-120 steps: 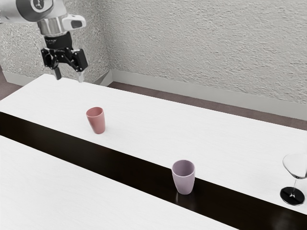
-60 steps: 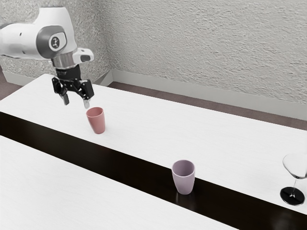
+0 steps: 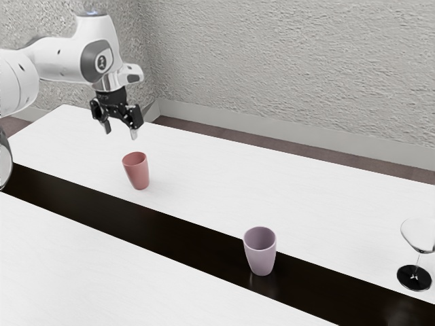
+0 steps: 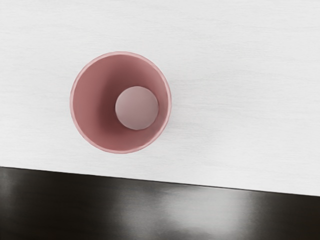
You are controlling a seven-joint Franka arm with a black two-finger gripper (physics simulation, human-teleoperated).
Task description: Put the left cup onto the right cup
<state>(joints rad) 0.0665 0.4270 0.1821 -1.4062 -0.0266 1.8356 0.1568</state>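
Claw (image 3: 120, 130): released, empty, hovering above the pink cup (image 3: 136, 170) to centre a grasp.
Lilac cup (image 3: 260, 250): upright, just right of centre, open for stacking.

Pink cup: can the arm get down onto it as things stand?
Probably yes. The open jaws hang above the pink cup, and the wrist view looks almost straight down into it. The table around it is bare, and the purple cup stands well away.
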